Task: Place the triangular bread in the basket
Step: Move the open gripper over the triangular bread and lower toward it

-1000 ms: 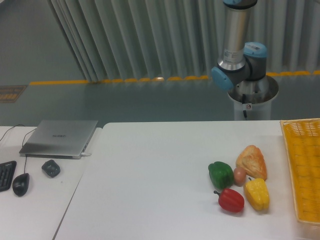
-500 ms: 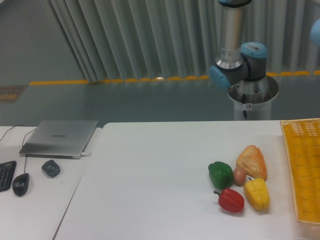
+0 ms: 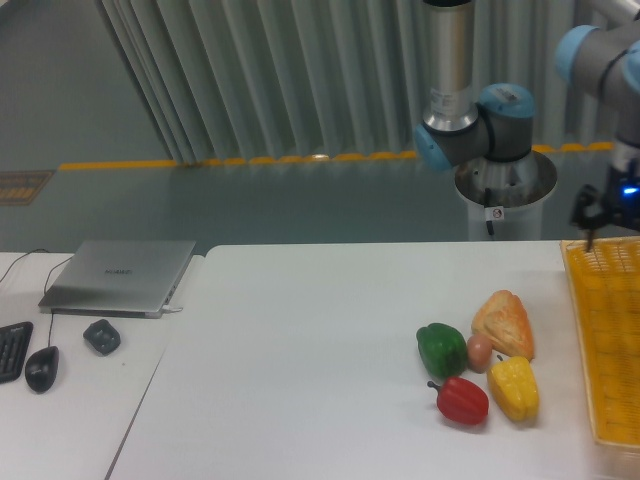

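The triangular bread (image 3: 504, 322), a golden-orange flaky wedge, lies on the white table (image 3: 320, 350) at the right, touching a small tan egg (image 3: 480, 351) and a yellow bell pepper (image 3: 513, 388). The bright yellow woven basket (image 3: 608, 340) lies along the right edge, cut off by the frame. My gripper (image 3: 612, 232) hangs over the basket's far left corner, up and to the right of the bread and well apart from it. One dark finger (image 3: 588, 228) shows, set wide of the wrist; the other is past the frame edge. Nothing is held.
A green pepper (image 3: 441, 349) and a red pepper (image 3: 462, 400) sit left of and in front of the bread. A laptop (image 3: 120, 275), a mouse (image 3: 41, 368), a small dark object (image 3: 102, 336) and a keyboard corner (image 3: 10, 350) lie on the left table. The arm's base (image 3: 505, 190) stands behind the table.
The arm has swung round, and its wrist and gripper have come into view at the right edge over the basket's far corner. The foods and basket have not moved.
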